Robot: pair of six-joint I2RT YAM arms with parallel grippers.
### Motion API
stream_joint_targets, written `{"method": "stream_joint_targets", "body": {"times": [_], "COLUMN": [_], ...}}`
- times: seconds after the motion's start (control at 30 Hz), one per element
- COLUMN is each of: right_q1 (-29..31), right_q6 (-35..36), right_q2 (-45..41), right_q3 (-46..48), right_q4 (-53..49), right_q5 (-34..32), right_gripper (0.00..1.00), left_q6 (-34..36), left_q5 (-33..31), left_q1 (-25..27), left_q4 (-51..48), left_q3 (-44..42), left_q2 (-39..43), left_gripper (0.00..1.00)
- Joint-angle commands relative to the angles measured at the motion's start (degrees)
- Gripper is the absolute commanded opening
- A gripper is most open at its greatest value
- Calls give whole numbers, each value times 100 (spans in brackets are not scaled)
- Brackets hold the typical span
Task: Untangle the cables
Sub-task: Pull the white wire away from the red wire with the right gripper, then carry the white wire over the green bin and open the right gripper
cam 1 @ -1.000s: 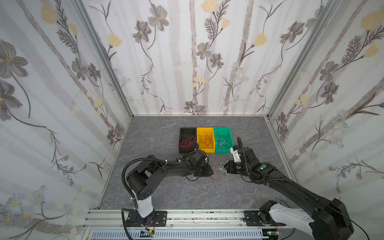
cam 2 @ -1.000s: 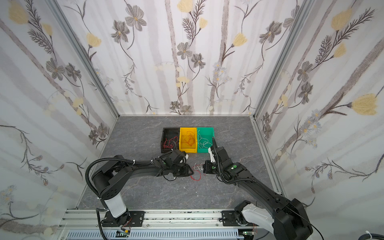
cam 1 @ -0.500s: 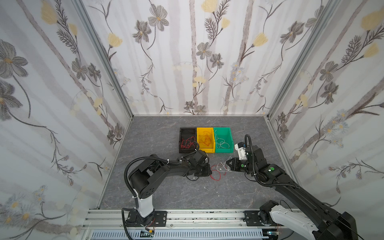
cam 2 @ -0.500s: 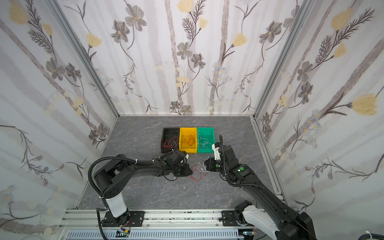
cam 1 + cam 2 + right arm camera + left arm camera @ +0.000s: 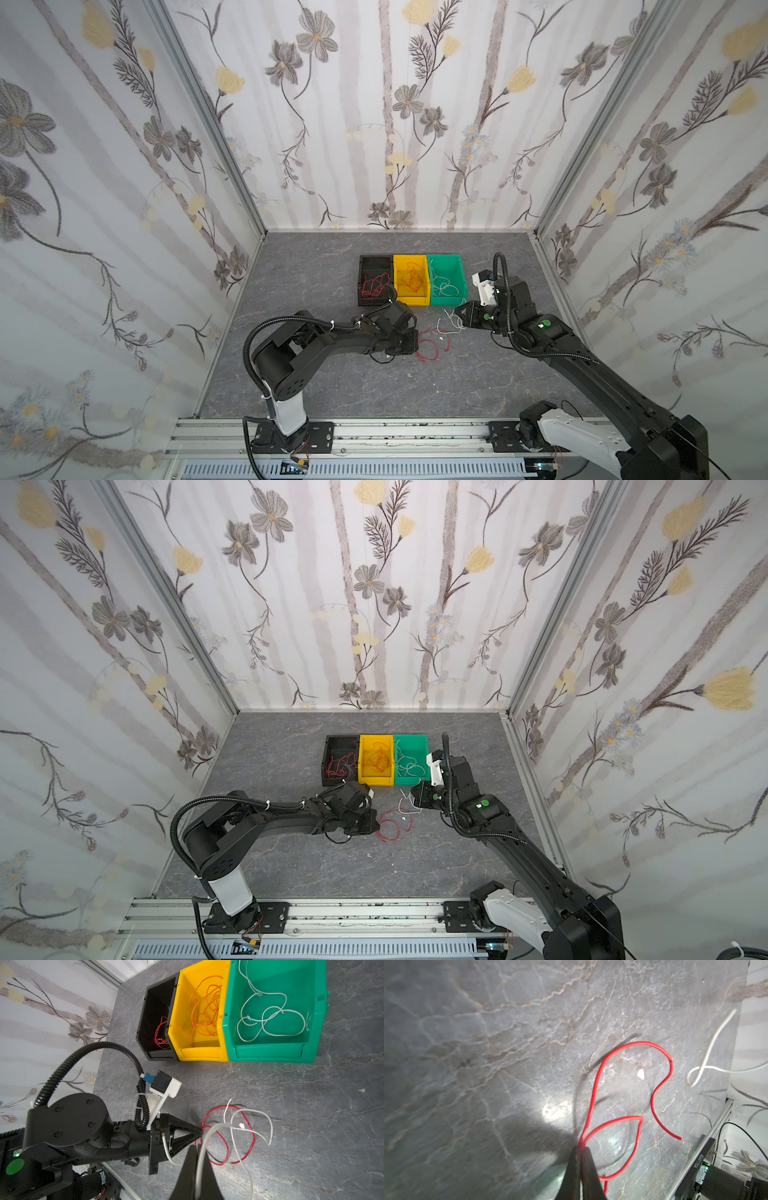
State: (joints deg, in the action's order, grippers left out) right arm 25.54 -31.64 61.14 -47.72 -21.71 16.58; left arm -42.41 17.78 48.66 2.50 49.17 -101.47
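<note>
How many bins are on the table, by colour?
Black bin: 1
Yellow bin: 1
Green bin: 1
Total: 3

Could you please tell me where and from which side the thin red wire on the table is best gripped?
Grip the thin red wire where two strands meet, low from the left arm's side, as the left gripper holds it: farther loops lie under the thin white wire.
</note>
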Motion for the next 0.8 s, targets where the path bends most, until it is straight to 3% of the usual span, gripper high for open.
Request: {"method": "stream_joint_targets", "body": {"times": [0.0,0.63,0.77], "right_q1": [-39,-614,-725], "right_q6": [240,1146,1198], "right_q2": [207,2341,2941], "right_q3": [-276,-2387,-2775], "right_q4": [53,-126,-71], "right_q5": [67,-330,-121], "right_gripper": [7,7,7], "left_q6": [5,106,113], "left_q5": [-199,-275,-278], "left_q1": [0,-25,-36], "left_q4": [-244,-496,-540], "left_q3": [-56,-114,-108], "left_q2": [131,546,619], "left_gripper": [0,0,0]}}
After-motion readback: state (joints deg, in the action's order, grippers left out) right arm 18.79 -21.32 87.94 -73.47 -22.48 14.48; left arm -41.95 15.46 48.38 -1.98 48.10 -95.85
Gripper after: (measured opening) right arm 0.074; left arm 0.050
